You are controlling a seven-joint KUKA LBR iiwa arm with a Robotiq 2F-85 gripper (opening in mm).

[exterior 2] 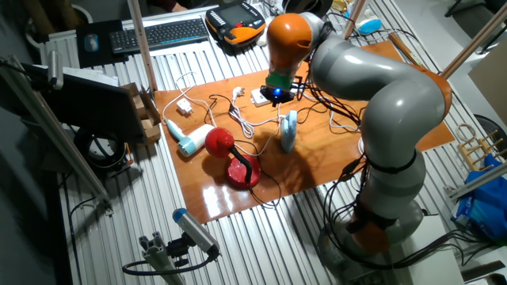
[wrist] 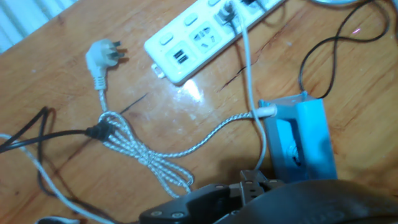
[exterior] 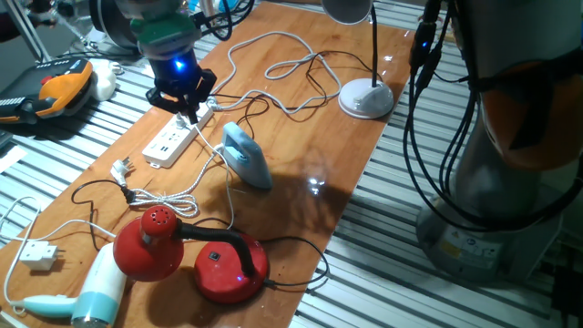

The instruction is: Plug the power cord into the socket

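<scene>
Gripper high above the table, plug seemingly near the outlets

Gripper (exterior: 189, 107) sits high up and to the side of the socket (exterior: 173, 139), the long white power strip lying on the wooden table (exterior: 301, 182). Beneath and behind the tool in the hand view, the strip's outlets show, and a plug seems already seated in one near the top edge, with a pale cord running down from it toward the blue iron (wrist: 305, 140). The jaws are shut; whether they hold anything thin I cannot tell. The power cord (exterior: 250, 98), thin and black, loops across the table just beside the tool, but its plug end is not clearly visible. A white braided cord (wrist: 149, 158) with its white plug (wrist: 99, 57) lies loose, off to the side of the tool. By my reading, the gripper is clear of the socket; the seating itself cannot be confirmed and probably remains.
</scene>
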